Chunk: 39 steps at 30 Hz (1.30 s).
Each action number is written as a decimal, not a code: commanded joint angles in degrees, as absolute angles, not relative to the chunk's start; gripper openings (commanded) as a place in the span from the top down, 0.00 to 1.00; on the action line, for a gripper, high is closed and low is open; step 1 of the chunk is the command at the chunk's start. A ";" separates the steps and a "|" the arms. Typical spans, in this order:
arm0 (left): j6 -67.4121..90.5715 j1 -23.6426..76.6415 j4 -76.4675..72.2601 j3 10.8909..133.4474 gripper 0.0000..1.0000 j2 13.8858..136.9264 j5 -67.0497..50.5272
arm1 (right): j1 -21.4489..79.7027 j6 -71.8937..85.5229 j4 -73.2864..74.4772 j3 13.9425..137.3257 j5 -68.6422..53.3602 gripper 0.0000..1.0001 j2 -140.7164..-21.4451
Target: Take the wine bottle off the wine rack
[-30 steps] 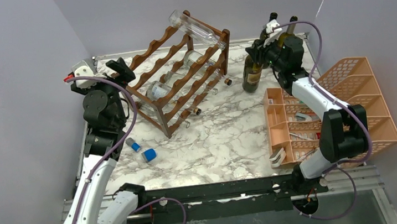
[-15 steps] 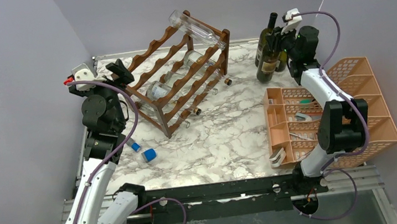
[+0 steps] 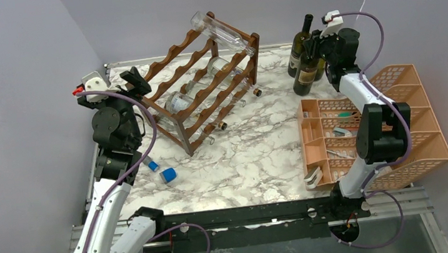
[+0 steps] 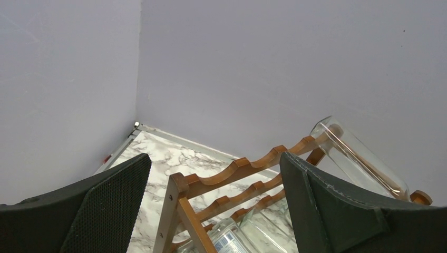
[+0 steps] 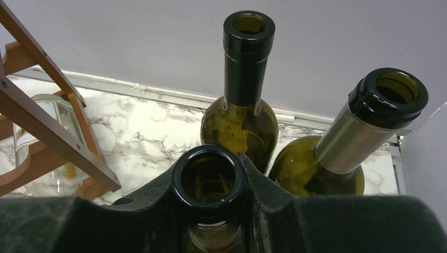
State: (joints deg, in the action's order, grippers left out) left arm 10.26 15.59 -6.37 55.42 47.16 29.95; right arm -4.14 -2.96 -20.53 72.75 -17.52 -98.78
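Note:
The dark wooden wine rack (image 3: 205, 87) stands tilted at the back centre of the marble table (image 3: 249, 155), with several clear bottles (image 3: 224, 35) lying on it. My right gripper (image 3: 316, 44) is shut on the neck of a dark green wine bottle (image 3: 305, 73). That bottle is upright at the back right, apart from the rack. In the right wrist view its open mouth (image 5: 210, 182) sits between my pads. My left gripper (image 3: 135, 79) hangs open by the rack's left end, and its fingers (image 4: 105, 211) frame the rack's corner post (image 4: 176, 205) without touching it.
Two more green bottles (image 5: 243, 110) (image 5: 342, 147) stand just behind the held one, near the back wall. An orange tray organiser (image 3: 366, 130) fills the right side. Two blue caps (image 3: 168, 175) (image 3: 152, 165) lie near the left arm. Grey walls close in the back and sides.
The right arm has carried the green bottle from just right of the rack to the back right, beside the two standing bottles. The left arm has hardly moved.

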 commanded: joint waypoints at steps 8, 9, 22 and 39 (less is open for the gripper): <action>9.32 15.56 -8.34 54.71 0.01 46.19 29.62 | -4.39 -4.10 -19.27 77.85 -16.39 0.48 -98.97; 9.33 15.53 -8.36 54.72 0.01 46.15 29.62 | -4.44 -4.20 -19.06 77.71 -16.03 0.43 -98.59; 9.23 15.93 -9.51 53.55 0.01 45.66 29.54 | -4.39 -1.69 -7.98 75.54 -16.36 0.00 -82.96; 11.39 16.77 -9.03 53.19 0.01 46.61 27.36 | -4.39 22.90 4.19 69.96 -34.35 0.00 -61.30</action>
